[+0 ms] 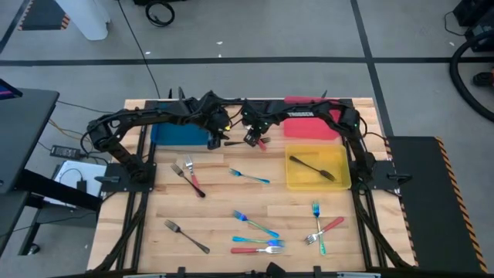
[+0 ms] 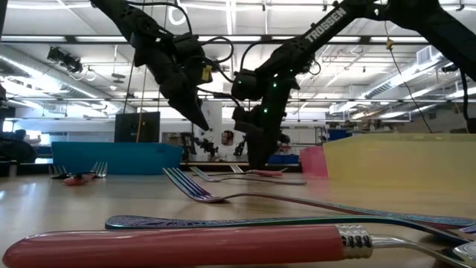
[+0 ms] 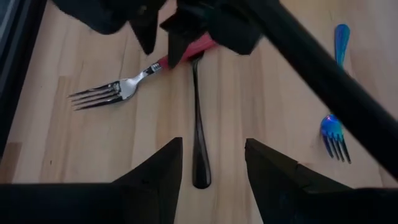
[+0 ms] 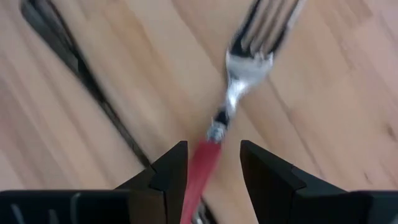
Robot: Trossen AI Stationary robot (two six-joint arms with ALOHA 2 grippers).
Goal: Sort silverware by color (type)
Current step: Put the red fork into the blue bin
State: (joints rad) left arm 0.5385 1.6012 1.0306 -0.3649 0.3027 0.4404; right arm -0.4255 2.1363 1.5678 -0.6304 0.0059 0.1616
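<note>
Both grippers meet near the table's far edge, between the blue tray (image 1: 179,134) and red tray (image 1: 311,127) — the right gripper (image 4: 211,163) spread astride a red fork (image 4: 231,99), the left gripper (image 3: 212,163) spread over a dark fork (image 3: 198,118). Neither fork is lifted — other forks lie scattered nearer the front.

The red-handled fork with silver tines (image 4: 214,158) shows blurred in the right wrist view, its handle end hidden between the dark fingers (image 4: 171,171). In the left wrist view the right arm (image 3: 261,37) covers most of that handle, and the far end of the dark grey metal fork (image 3: 199,118). The long red tray (image 1: 309,123) at the table's far right lies partly hidden under the right arm.
</note>
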